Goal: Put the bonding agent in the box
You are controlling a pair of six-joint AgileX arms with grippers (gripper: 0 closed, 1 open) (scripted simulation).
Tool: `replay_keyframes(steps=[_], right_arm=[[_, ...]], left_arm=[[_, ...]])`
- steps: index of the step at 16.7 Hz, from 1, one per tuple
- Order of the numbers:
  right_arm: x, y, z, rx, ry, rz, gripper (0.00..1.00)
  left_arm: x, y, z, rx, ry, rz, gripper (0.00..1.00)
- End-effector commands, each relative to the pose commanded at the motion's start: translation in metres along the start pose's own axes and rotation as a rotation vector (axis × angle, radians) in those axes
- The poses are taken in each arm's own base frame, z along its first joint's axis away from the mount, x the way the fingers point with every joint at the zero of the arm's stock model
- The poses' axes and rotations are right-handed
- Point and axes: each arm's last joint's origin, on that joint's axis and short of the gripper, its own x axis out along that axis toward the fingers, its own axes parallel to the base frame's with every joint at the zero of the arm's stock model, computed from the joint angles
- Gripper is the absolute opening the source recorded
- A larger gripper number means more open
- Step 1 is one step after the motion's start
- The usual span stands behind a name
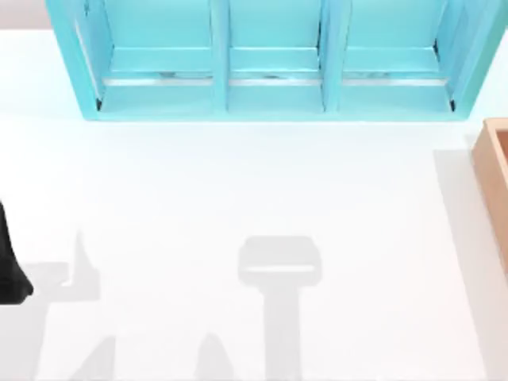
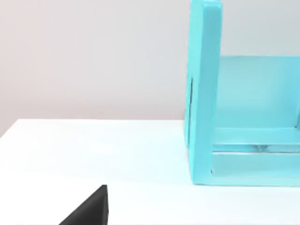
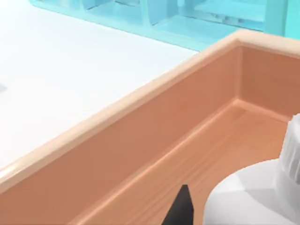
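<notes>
Glue bottle (image 3: 255, 194), the bonding agent, shows in the right wrist view as a white body with a ribbed neck, down inside the box (image 3: 117, 154), close to the wooden floor and near one corner. Its cap is cut off at the picture's edge. A dark tip of the right tool (image 3: 180, 208) pokes in beside the bottle; I cannot tell if that tool is clenched on the bottle or released. From above, the box (image 1: 494, 178) is just a tan strip at the right edge of the white surface (image 1: 238, 182), and the bottle is out of sight there. The big teal shelf (image 1: 274, 59) with three bays stands along the far side, just beside the box's corner. The left arm (image 1: 9, 266) sits at the left edge as a black shape. The left wrist view shows one end wall of the shelf (image 2: 204, 93), and a dark bit of the left tool (image 2: 89, 208) low down; I cannot tell its state either. Wide open white surface lies between the arm and the box.
</notes>
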Motion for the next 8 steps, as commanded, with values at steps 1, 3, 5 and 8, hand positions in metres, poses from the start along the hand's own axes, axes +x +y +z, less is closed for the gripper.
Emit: replay_keyframes(steps=[1,3,5,8], right_arm=[[0.002,-0.003,0.000,-0.021,0.000,-0.011,0.00],[0.007,-0.011,0.001,-0.075,-0.003,-0.032,0.00],[0.011,-0.016,0.005,-0.115,-0.010,-0.044,0.00],[0.019,-0.014,0.007,-0.112,-0.023,-0.039,0.00]], left_arm=[[0.000,0.000,0.000,0.000,0.000,0.000,1.00],[0.000,0.000,0.000,0.000,0.000,0.000,1.00],[0.000,0.000,0.000,0.000,0.000,0.000,1.00],[0.000,0.000,0.000,0.000,0.000,0.000,1.00]])
